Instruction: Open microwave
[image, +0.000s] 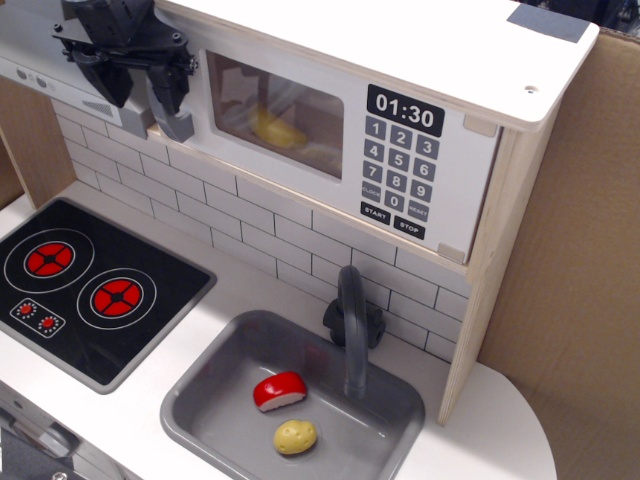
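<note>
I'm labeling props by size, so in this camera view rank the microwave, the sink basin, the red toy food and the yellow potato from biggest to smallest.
1. microwave
2. sink basin
3. and 4. red toy food and yellow potato look about alike; too close to rank.

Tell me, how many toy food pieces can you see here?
3: a red piece and a yellow piece lie in the sink; another yellowish item shows behind the microwave window. More may be hidden inside.

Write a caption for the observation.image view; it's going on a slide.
Robot hand at the grey handle of the toy microwave, door shut, above the sink.
</note>
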